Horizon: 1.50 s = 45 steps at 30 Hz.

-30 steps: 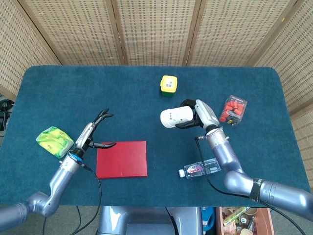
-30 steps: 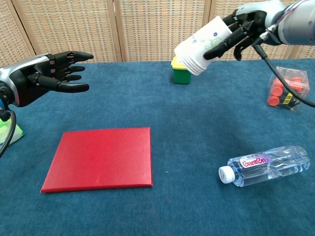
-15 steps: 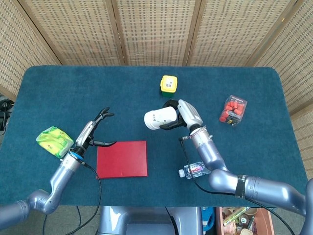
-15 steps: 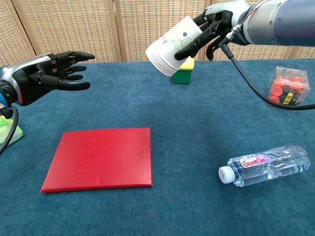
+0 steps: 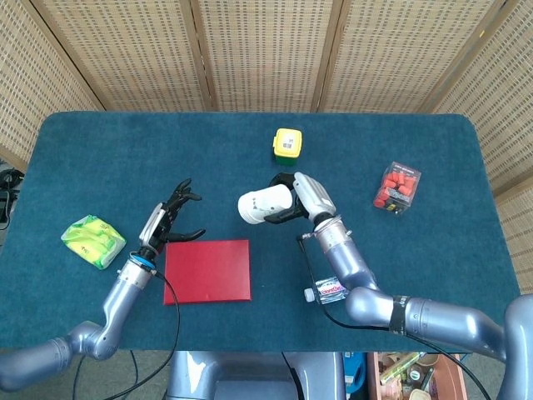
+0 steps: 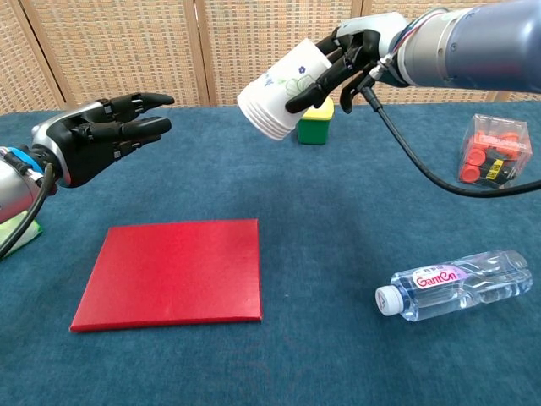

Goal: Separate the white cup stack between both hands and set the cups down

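A white cup stack [image 5: 261, 206] [image 6: 282, 90] with a small printed pattern lies sideways in the air above the table, rims pointing left. My right hand [image 5: 300, 196] [image 6: 349, 60] grips it around its base end. My left hand [image 5: 173, 219] [image 6: 103, 135] hovers open to the left of the stack, fingers spread and pointing toward it, a clear gap away. Nothing is in the left hand.
A red book [image 5: 208, 271] [image 6: 175, 272] lies flat below the hands. A water bottle [image 5: 331, 289] [image 6: 457, 283] lies on its side at the right front. A yellow-green box [image 5: 287, 143] [image 6: 314, 124], a red-capped clear box [image 5: 396, 187] [image 6: 494, 152] and a green packet [image 5: 93, 241] also sit on the blue table [image 5: 100, 158].
My right hand has carried the cup stack leftward toward the table's middle. My left hand has shifted right and a little up toward the stack, still open.
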Motion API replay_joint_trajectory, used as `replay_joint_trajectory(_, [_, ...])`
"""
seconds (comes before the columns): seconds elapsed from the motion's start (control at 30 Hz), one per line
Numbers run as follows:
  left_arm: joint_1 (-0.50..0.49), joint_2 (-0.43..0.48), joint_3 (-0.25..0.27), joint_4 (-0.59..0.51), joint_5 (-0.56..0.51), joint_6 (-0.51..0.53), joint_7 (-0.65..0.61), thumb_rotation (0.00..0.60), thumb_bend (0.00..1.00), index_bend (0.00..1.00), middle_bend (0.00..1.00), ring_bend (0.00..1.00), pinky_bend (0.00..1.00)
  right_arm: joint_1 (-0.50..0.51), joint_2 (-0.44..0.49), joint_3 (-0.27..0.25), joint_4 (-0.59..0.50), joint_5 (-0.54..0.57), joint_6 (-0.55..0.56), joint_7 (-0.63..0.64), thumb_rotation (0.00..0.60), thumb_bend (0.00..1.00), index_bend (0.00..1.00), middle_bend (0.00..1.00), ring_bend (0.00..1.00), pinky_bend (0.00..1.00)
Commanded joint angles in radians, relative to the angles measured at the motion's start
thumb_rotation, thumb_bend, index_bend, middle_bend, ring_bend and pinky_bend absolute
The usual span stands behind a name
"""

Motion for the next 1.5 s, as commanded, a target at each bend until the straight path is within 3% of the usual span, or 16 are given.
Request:
replay_joint_trajectory(0.03, [-0.012,-0.021,0.002,0.027,0.015,-0.013,-0.044,0.600,0.14,0.37,0.00,0.00,0.00,0.000,0.002,0.000,0.000,-0.001,0.000,0.002,0.600,0.15,0.75,0.61,0.49,0.73])
replay_joint_trajectory(0.43, [-0.044,-0.098,-0.021,0.070,-0.003,-0.017,-0.053,0.600,0.14,0.52,0.00,0.00,0.00,0.002,0.003,-0.011,0.005,0.003,-0.006,0.003,0.600,0.15,0.75,0.61,0.49,0.73])
replay_joint_trajectory(0.93, [-0.102,-0.176,-0.062,0.107,-0.036,-0.034,0.037,0.600,0.14,0.56,0.00,0.00,0.00,-0.015,0.022,-0.019,-0.013,-0.008,-0.006,0.018,0.600,0.15,0.75,0.61,0.49,0.73])
replay_joint_trajectory(1.5, [-0.135,-0.239,-0.085,0.149,-0.054,-0.043,0.064,0.600,0.22,0.56,0.00,0.00,0.00,-0.027,0.039,-0.030,-0.019,-0.017,-0.015,0.029,0.600,0.15,0.75,0.61,0.49,0.73])
